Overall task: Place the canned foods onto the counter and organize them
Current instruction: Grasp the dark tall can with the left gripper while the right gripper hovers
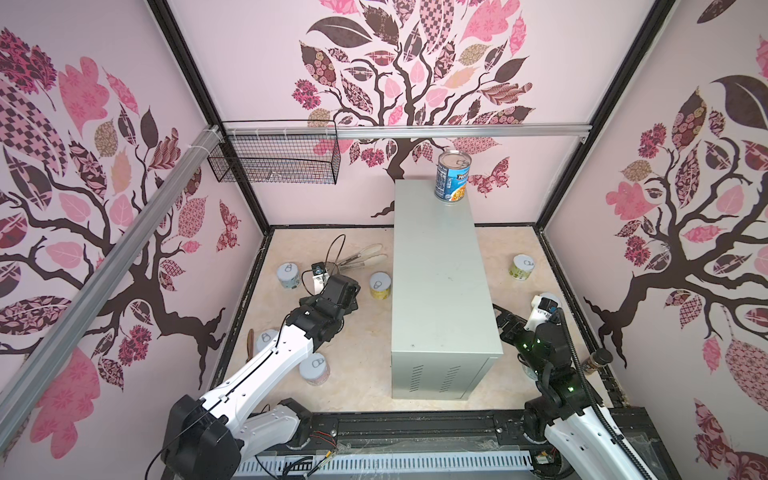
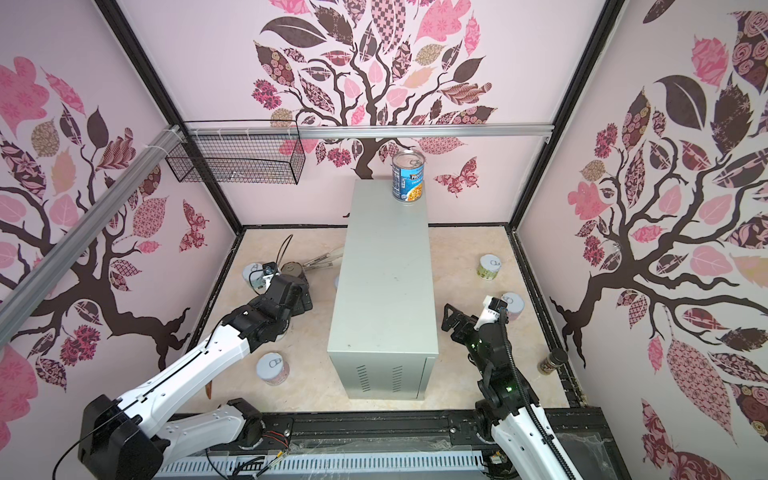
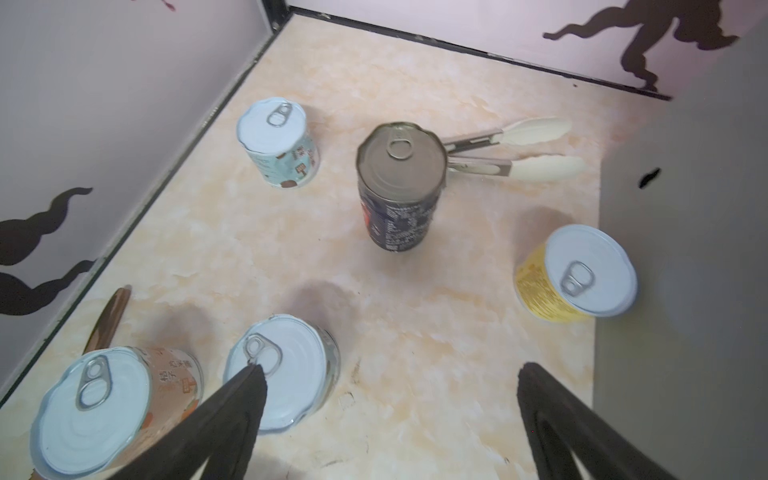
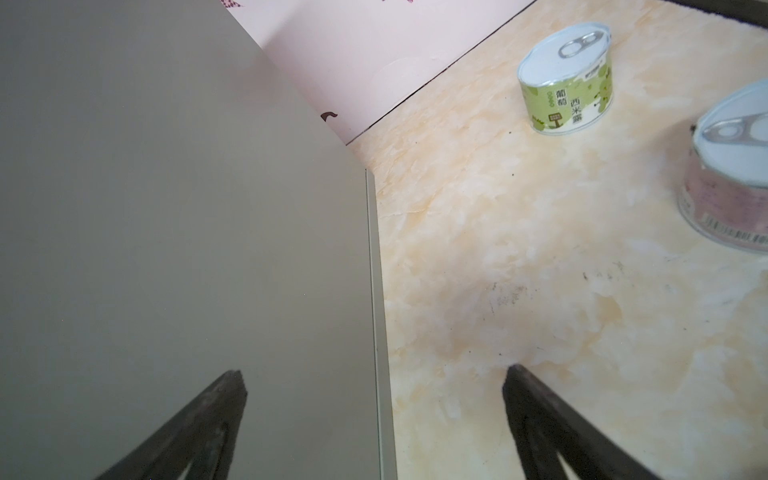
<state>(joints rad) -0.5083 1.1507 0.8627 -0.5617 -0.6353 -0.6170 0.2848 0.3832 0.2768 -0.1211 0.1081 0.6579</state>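
Left wrist view: we record left tool (image 3: pixel 392 370) and right tool (image 4: pixel 374 372) spread, empty; top views: blue tin (image 1: pixel 452 176) at far corner of box top, apparently sparing room.

This is a robot test cell rather than a real home: a small booth dressed up as a room. Pink wallpaper (image 1: pixel 415 62) printed with trees covers three flat panels held in a black frame (image 1: pixel 185 62). An aluminium rail (image 1: pixel 415 132) crosses the back, with a wire basket (image 1: pixel 274 162) hung on it. The floor (image 1: pixel 357 332) is a marbled sheet. Two white and black robot arms (image 1: pixel 266 361) stand at the front beside a slotted cable duct (image 1: pixel 395 461). A plain grey metal box (image 1: pixel 436 291) stands among food tins (image 1: pixel 451 176).
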